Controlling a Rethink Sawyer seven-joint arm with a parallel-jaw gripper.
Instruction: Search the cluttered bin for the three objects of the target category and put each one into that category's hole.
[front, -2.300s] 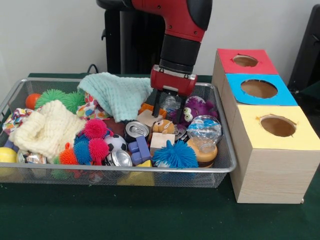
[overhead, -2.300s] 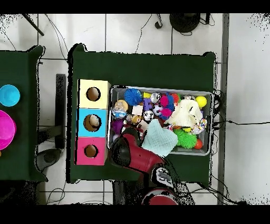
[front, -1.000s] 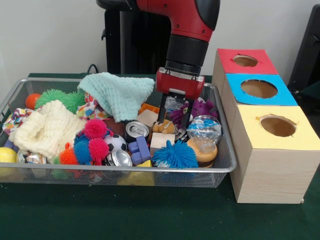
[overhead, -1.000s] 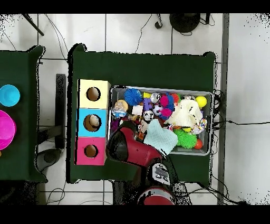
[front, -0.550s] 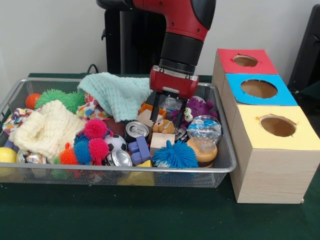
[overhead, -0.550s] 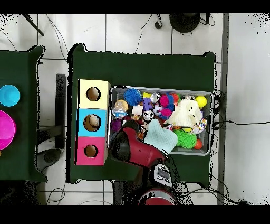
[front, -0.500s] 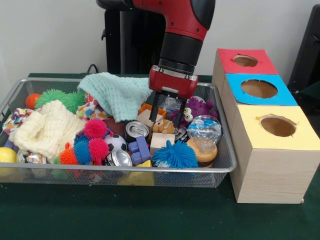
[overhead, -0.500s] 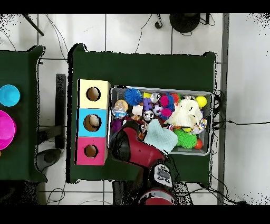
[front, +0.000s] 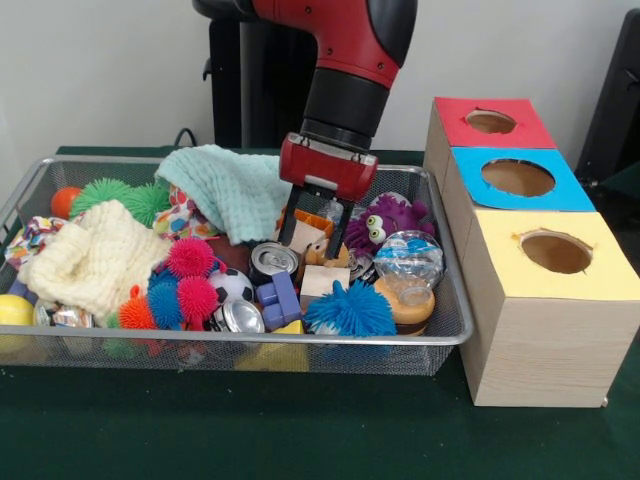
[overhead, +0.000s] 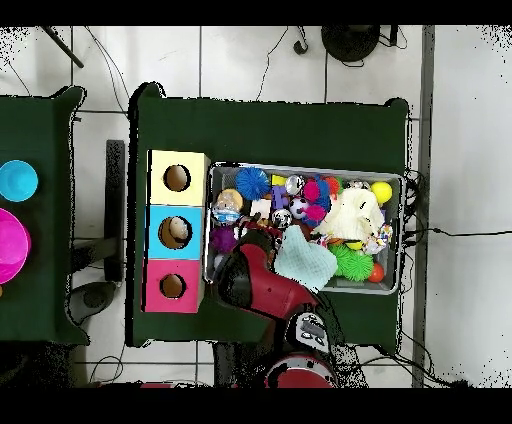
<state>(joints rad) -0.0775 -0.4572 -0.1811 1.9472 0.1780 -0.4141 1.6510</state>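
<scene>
The gripper (front: 309, 237) hangs spread and empty over the wire bin (front: 447, 318), fingers straddling a small wooden block (front: 305, 238) for a pick. To the right, the sorting box (front: 540, 340) presents three open holes.

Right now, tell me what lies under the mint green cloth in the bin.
The mint green cloth drapes over a patterned fabric toy peeking out at its lower edge. Anything deeper beneath is covered.
</scene>
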